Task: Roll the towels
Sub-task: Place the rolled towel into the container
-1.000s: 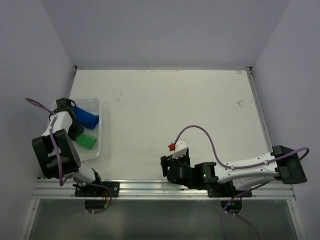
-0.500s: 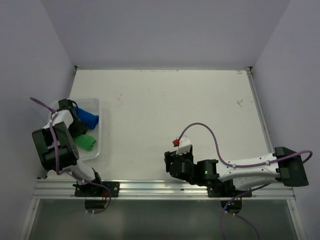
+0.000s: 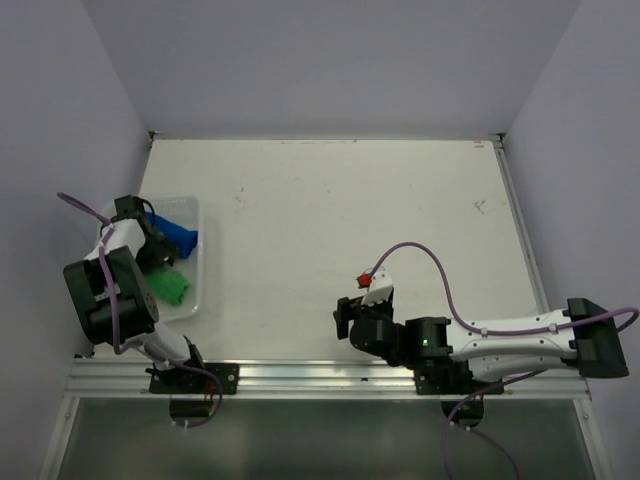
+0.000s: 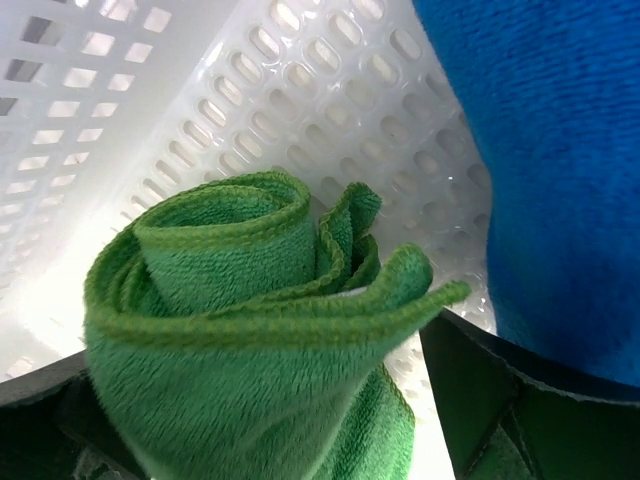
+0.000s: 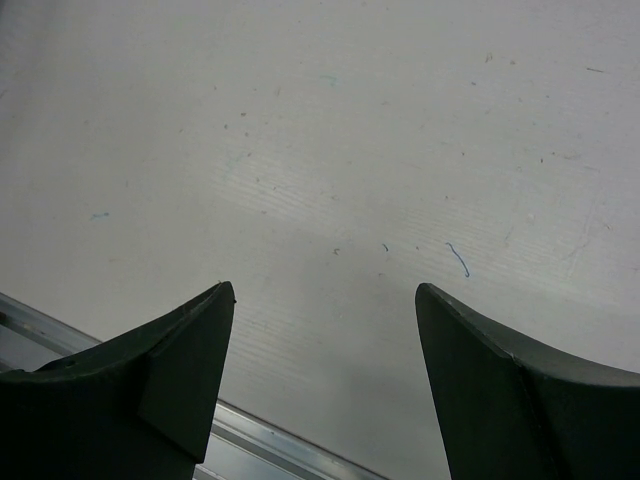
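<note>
The bright green cloth towel [image 4: 250, 340] is lying rolled into a loose spiral inside the white plastic mesh basket [image 4: 300, 110]. It is sitting just beside the royal blue cloth towel [image 4: 540, 150], which the top view also shows bundled in the basket [image 3: 195, 208]. The left arm's jaws are standing wide apart on either side of the green roll [image 3: 172, 287] without pinching it. This suggests the roll is being left there, with the basket wall and the blue towel [image 3: 178, 237] helping to keep it from unrolling. The right arm's jaws are gaping over bare surface near the front edge and holding nothing, probably waiting out of the way.

The flat white table [image 3: 350, 200] is showing faint scuffs and small pen-like marks. A ridged aluminium rail [image 3: 330, 375] is running along its near edge. Plain pale lilac walls [image 3: 330, 60] are closing in on three sides.
</note>
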Robot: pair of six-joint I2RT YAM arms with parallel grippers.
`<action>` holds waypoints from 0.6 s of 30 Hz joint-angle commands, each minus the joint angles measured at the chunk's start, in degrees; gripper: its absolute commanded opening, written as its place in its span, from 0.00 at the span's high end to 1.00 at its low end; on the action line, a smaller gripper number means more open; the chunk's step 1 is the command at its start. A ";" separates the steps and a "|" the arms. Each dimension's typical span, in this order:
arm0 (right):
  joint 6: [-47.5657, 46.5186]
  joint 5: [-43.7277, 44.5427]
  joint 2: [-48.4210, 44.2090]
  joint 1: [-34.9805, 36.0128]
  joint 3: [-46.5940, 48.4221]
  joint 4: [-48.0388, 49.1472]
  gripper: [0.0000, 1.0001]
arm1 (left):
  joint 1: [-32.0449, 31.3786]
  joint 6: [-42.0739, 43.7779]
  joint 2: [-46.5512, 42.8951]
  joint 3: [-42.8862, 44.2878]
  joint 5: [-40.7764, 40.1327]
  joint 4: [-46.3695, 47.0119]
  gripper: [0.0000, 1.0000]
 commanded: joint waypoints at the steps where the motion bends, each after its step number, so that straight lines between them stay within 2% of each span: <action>1: 0.65 0.49 -1.08 -0.11 -0.34 0.67 0.23 | 0.51 -0.24 -3.46 2.54 -0.35 -0.30 0.00; 11: 0.91 -0.57 -1.43 -0.11 -0.70 0.94 0.23 | 0.42 -0.51 -6.00 2.63 -2.81 -3.45 0.00; 18: 1.97 -1.88 -1.08 -0.11 -0.61 1.20 0.21 | 0.42 -1.04 -11.97 5.00 -6.42 -5.39 0.00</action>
